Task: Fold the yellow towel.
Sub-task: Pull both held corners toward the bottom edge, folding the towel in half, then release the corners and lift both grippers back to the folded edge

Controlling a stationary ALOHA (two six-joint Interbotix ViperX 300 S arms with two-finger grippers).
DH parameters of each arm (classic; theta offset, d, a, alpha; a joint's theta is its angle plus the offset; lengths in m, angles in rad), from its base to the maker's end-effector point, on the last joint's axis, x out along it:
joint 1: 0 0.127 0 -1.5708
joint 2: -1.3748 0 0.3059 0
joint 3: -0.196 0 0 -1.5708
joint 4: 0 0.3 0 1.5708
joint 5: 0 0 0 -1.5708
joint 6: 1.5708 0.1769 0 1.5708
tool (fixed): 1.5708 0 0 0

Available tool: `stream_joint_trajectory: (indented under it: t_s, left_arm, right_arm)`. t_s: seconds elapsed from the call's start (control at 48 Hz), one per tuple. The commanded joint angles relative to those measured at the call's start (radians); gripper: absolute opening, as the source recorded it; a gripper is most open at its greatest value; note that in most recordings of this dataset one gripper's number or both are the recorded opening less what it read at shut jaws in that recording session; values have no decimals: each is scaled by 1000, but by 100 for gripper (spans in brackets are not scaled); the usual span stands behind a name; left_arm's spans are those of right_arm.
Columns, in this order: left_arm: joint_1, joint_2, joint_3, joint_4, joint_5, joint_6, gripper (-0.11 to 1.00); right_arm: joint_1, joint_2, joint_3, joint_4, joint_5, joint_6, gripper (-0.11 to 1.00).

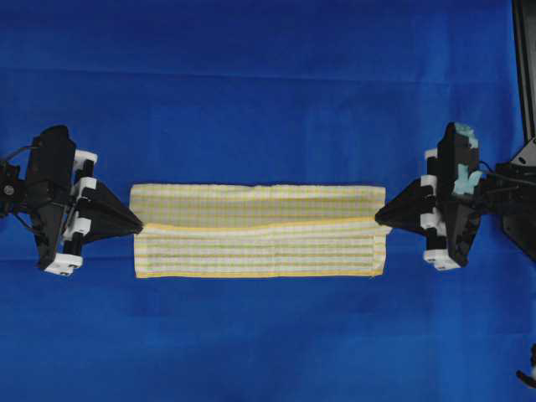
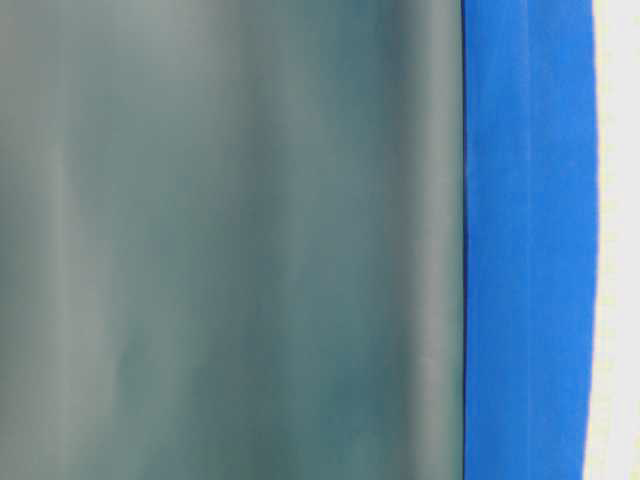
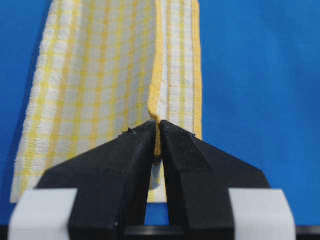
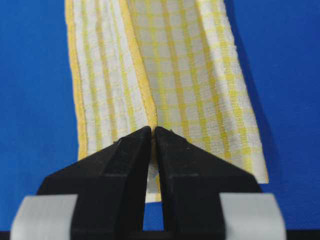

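Yellow towel is pinched at both short ends; left gripper is clamped on the yellow hem at its tips, right gripper same on the far end; between them the hem's stretched above the blue-covered table as a long strip; looks like one lengthwise fold is still being brought over, and I'd guess folding it end to end is left.
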Motion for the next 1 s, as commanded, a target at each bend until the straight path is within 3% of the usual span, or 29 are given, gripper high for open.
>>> stream_joint_trajectory:
  t_s: [0.0, 0.333, 0.729, 0.792, 0.875, 0.938, 0.98]
  left_arm:
    - [-6, 9, -25, 0, -5, 0, 4]
    - [-41, 107, -52, 0, -3, 0, 4]
    - [-43, 110, -61, 0, 3, 11, 5]
    - [-43, 107, -66, 0, 3, 8, 13]
    - [-43, 104, -69, 0, 3, 9, 36]
    - [-43, 97, -72, 0, 11, 11, 57]
    - [-43, 86, -74, 0, 25, 14, 69]
  right_arm:
    - [6, 20, -31, 5, -5, -3, 5]
    - [51, 100, -64, 8, -3, -3, 5]
    - [54, 101, -69, 12, 0, -3, 5]
    - [54, 101, -71, 12, 0, -3, 5]
    - [55, 100, -75, 12, 3, -3, 7]
    - [58, 91, -75, 11, 12, -5, 19]
    - [58, 78, -75, 12, 21, -5, 33]
